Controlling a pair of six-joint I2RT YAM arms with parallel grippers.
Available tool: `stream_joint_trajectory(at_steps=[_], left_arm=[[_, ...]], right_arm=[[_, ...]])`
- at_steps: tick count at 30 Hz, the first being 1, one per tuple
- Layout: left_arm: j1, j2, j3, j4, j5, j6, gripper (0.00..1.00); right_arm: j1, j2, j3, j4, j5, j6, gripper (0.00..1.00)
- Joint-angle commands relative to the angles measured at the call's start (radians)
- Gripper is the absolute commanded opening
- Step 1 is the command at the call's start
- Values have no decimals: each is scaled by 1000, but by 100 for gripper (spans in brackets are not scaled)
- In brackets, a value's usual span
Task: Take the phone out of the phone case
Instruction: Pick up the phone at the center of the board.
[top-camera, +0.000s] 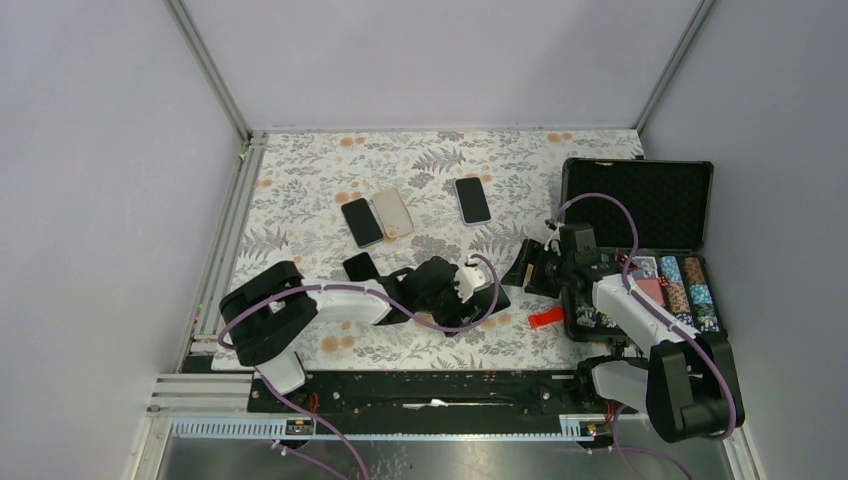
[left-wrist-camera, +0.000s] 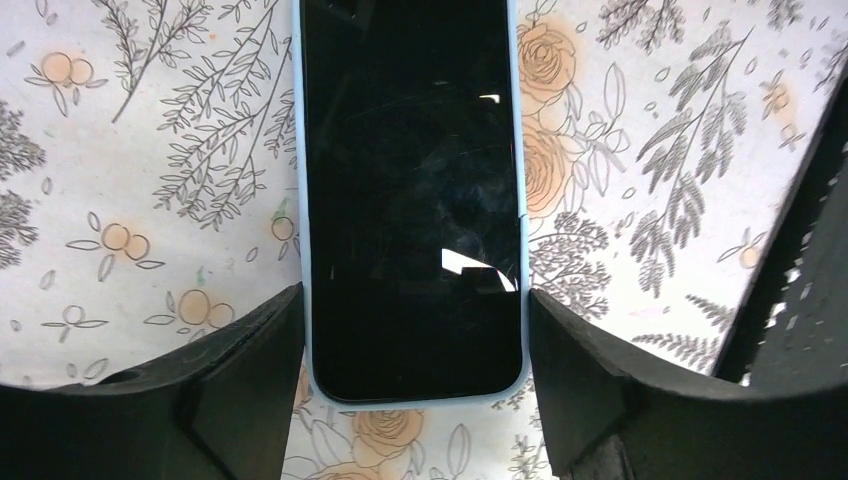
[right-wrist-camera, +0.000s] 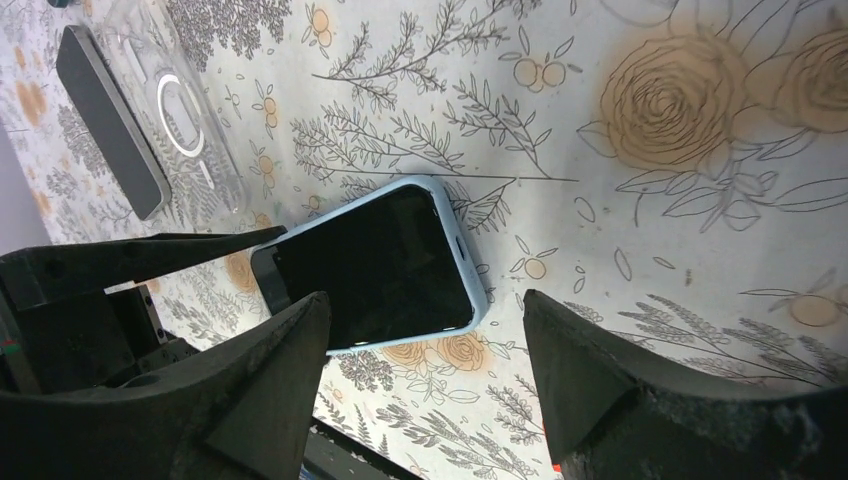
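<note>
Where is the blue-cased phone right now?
In the left wrist view the blue-cased phone lies flat on the floral cloth, front centre, long edges gripped by the left hand; the open right hand hovers just right of it.

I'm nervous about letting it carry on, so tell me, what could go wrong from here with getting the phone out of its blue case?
1. The left pincer grips the blue case by both sides at one end. That squeeze may clamp the phone in rather than free it.
2. The right pincer hangs open near the free end. Prying there could slide or flip everything across the tablecloth.
</note>
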Motion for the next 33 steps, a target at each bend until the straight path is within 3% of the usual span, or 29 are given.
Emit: stream_joint_trajectory(at_steps=[1, 8, 13, 20, 25, 28, 30, 31, 33], left_arm=[[5, -23, 26, 132, 20, -210, 22], [39, 1, 54, 161, 57, -415, 21], [89, 20, 29, 254, 153, -526, 21], [102, 42, 12, 358, 245, -562, 22], [101, 42, 4, 384, 250, -561, 26], [102, 33, -5, 390, 242, -560, 36], [102, 15, -23, 397, 232, -552, 52], [104, 0, -36, 404, 215, -547, 62], [103, -40, -58, 410, 193, -535, 80]], right_arm=[[3, 4, -61, 177, -68, 109, 77], [2, -14, -161, 210, 34, 308, 64], [3, -53, -219, 290, 37, 376, 63], [7, 14, -225, 461, -65, 445, 62], [30, 130, -225, 612, -110, 511, 47], [33, 159, -234, 711, -137, 550, 18], [33, 140, -247, 777, -148, 572, 5], [33, 119, -251, 790, -149, 572, 0], [33, 58, -245, 782, -152, 548, 0]])
